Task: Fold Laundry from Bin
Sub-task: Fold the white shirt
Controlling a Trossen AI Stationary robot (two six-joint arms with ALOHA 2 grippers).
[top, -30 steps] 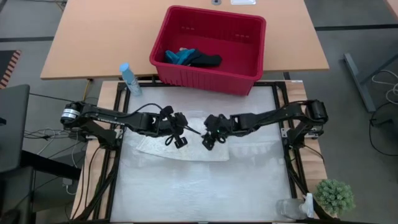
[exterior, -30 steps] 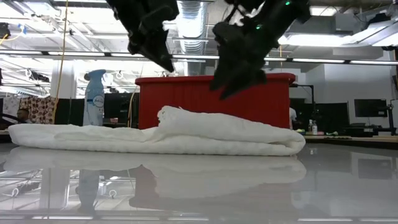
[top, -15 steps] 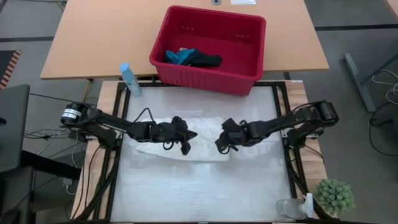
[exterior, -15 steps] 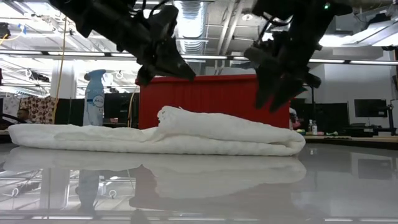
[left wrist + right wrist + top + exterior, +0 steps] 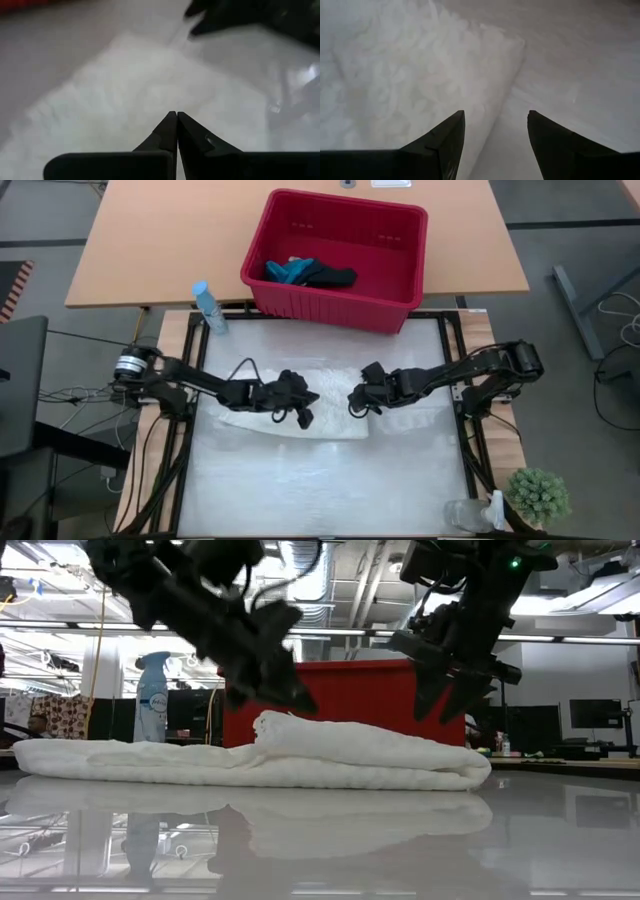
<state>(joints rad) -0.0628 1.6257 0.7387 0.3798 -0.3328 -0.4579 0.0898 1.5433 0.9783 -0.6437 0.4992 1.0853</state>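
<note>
One piece folded, two left in the bin.
We see the large white lacy cloth (image 5: 292, 412) folded on the glossy white counter (image 5: 320, 480); the dark navy (image 5: 330, 277) and teal-blue cloths (image 5: 288, 271) wait in the red plastic bin (image 5: 400, 240). Our left gripper (image 5: 303, 416) hovers with fingers closed and empty, our right gripper (image 5: 357, 402) partly open and empty.

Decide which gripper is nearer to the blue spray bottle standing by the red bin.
Left. The left gripper, shut, is over the white cloth, closer to the blue spray bottle; the right gripper, open, is farther across the cloth.

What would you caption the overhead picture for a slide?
Two robot arms hover over a folded white cloth, left gripper shut, right gripper open; more laundry waits in the red bin.
</note>
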